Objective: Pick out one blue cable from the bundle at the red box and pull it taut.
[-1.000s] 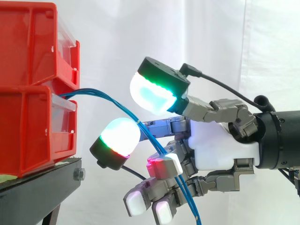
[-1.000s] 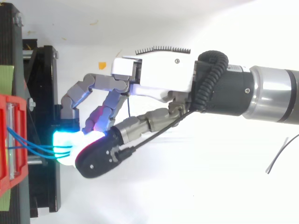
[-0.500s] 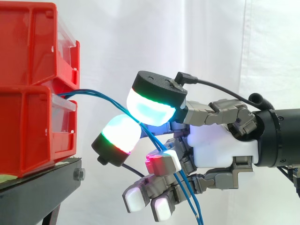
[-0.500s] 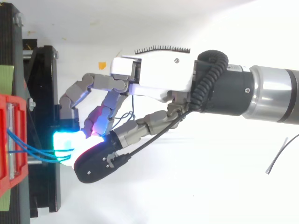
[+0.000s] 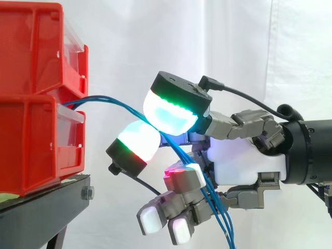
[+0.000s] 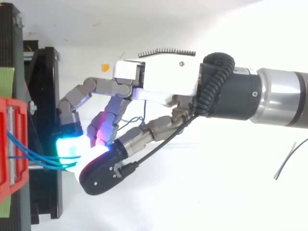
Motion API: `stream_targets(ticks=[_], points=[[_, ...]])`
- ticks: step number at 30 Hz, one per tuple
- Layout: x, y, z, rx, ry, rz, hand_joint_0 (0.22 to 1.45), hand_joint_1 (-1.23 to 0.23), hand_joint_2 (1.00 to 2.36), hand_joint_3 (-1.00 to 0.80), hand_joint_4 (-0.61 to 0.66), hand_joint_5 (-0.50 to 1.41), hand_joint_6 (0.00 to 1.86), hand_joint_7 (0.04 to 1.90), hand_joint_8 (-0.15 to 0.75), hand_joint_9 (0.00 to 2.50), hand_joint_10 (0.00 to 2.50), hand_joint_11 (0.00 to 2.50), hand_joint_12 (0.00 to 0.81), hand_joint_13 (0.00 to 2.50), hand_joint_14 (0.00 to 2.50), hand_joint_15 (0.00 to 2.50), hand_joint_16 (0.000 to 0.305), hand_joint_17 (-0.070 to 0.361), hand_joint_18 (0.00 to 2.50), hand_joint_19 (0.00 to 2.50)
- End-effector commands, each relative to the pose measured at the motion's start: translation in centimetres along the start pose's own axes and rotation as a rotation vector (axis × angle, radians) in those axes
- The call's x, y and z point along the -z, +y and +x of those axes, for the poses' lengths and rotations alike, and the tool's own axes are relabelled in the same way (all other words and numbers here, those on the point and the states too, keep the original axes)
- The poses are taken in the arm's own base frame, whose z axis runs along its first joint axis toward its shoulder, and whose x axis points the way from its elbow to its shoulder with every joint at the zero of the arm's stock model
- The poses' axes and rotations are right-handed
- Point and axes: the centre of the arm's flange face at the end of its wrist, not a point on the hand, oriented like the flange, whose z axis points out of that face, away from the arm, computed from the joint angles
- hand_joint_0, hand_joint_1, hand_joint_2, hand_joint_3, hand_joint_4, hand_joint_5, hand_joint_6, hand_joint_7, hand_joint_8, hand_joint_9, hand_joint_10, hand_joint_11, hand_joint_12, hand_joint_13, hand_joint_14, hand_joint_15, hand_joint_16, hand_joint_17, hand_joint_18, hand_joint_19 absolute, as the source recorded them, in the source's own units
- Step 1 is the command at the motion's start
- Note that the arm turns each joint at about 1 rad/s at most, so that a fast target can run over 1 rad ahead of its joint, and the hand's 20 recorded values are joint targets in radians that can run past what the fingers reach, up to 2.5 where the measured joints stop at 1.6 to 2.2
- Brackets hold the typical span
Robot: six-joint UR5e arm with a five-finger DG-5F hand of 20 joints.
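Hand [image 5: 244,155] curled – two glowing pads [image 5: 168,111] pinch the blue cables [image 5: 111,102] | cables run from the red box [image 5: 36,145] to the pads, then hang down | held near the box, likely so a pull tightens them

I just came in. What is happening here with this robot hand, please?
The robot hand is working on the blue cables that come out of the lower red bin on the black stand. Two of its glowing pads have closed on the bundle and seem to pinch several cables, not just one. The cables curve from the bin to the pads and hang down past the palm, so nothing is pulled taut yet.
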Motion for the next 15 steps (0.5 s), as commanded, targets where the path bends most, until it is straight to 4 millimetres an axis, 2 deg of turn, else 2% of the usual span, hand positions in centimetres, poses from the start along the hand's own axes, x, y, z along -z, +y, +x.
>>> stream_targets(ticks=[1, 11, 15], points=[[0.0, 0.0, 0.04, 0.0, 0.004, 0.0, 0.75, -0.9, 1.0, -0.5, -0.27, -0.11, 0.96, 1.18, 0.267, 1.33, 0.03, 0.99, 0.29, 0.94, 0.02, 0.51, 0.042, 0.094, 0.87, 0.63], [0.01, -0.03, -0.28, 0.0, 0.004, 0.0, 0.69, -0.95, 1.0, -0.5, -0.25, -0.09, 0.95, 1.14, 0.253, 1.37, 0.04, 1.0, 0.287, 0.96, 0.02, 0.54, 0.041, 0.092, 0.88, 0.65], [0.01, -0.03, -0.35, 0.0, 0.007, 0.0, 0.65, -0.98, 1.0, -0.5, -0.22, -0.08, 0.95, 1.07, 0.246, 1.37, 0.04, 1.0, 0.287, 0.97, 0.02, 0.54, 0.04, 0.091, 0.88, 0.65]])
